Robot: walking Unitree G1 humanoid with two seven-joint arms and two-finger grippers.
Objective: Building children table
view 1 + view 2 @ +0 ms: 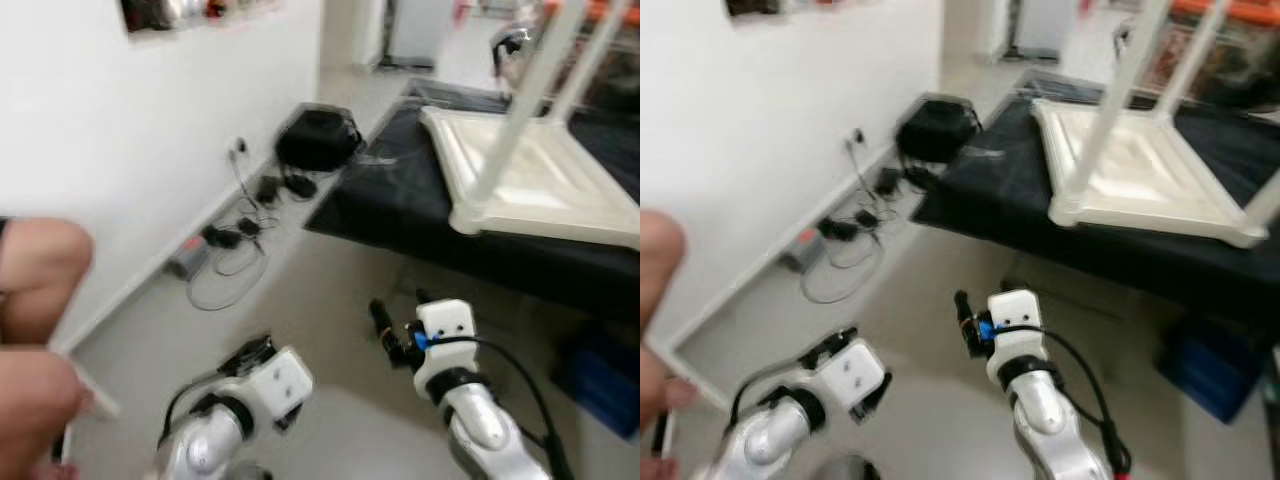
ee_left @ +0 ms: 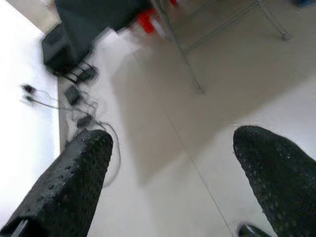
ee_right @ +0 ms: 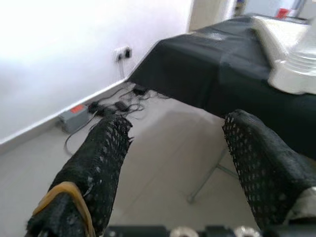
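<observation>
Left eye view: the white children table (image 1: 540, 170) lies upside down on the black-covered counter (image 1: 420, 215), legs up, well apart from my claws. Left wrist view: my left claw (image 2: 173, 163) is wide over the floor (image 2: 207, 108). Right wrist view: my right claw (image 3: 173, 163) is wide, holding nothing.

Upturned children table (image 1: 530, 175) on covered bench (image 1: 420, 215), ahead right; cables (image 1: 235, 245) along left wall (image 1: 120, 150).

Two silver arms held low above the floor, short of the counter's near edge. Left black two-fingered gripper (image 2: 168, 173) pointing down at the floor, jaws spread wide, empty. Right black two-fingered gripper (image 3: 173, 163) raised level toward the counter, jaws likewise parted, holding nothing.
</observation>
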